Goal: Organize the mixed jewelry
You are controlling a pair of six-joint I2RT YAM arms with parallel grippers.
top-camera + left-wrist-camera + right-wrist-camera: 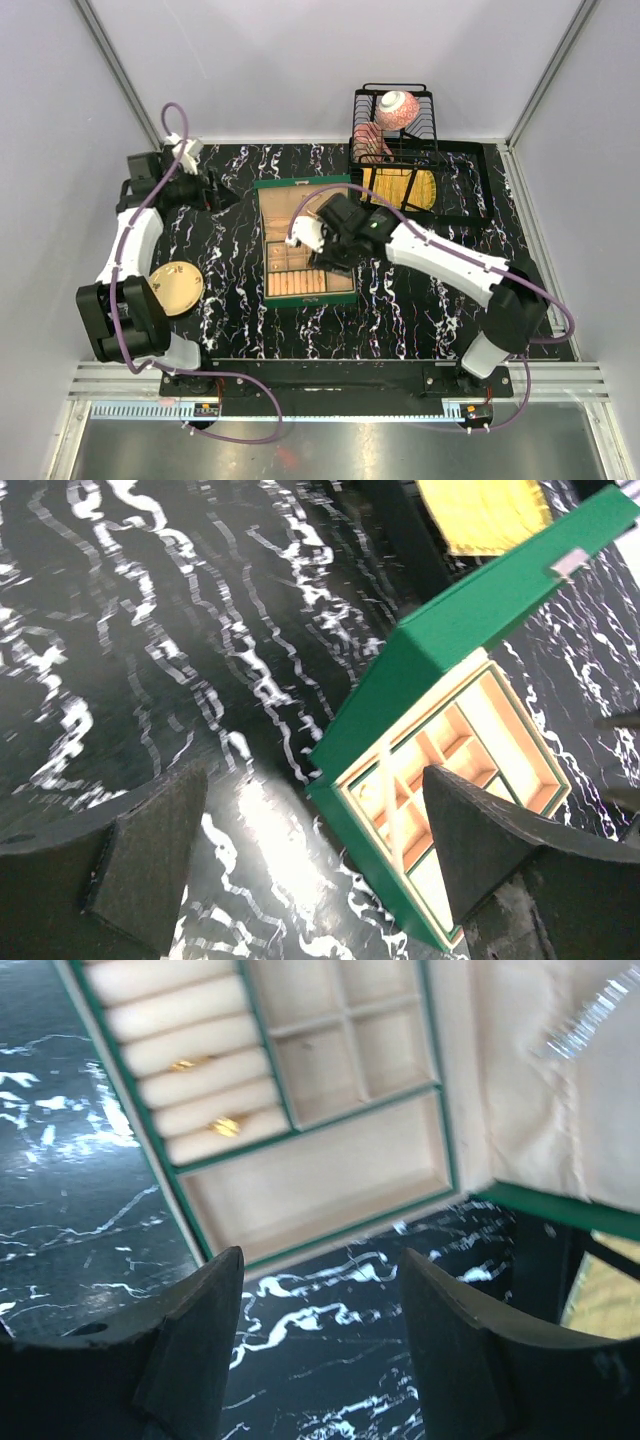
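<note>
Black, white-veined marble worktop point(250, 320) carries everything. 2 white robot arms reach over it. The right arm point(440, 255) hangs its jaws, parted and holding nothing, above an open green jewellery box with beige lining point(285, 212). The left arm point(130, 235) holds its jaws apart and empty over bare worktop left of the box. A round gold-coloured plate point(190, 290) lies near the left base; any pieces on it are too small to tell. 2 tiny gold jewellery pieces point(227, 1126) sit tucked in the box's ring rolls. Sorting further pieces probably calls for a straight descent, a low pinch and a release inside 1 compartment.
</note>
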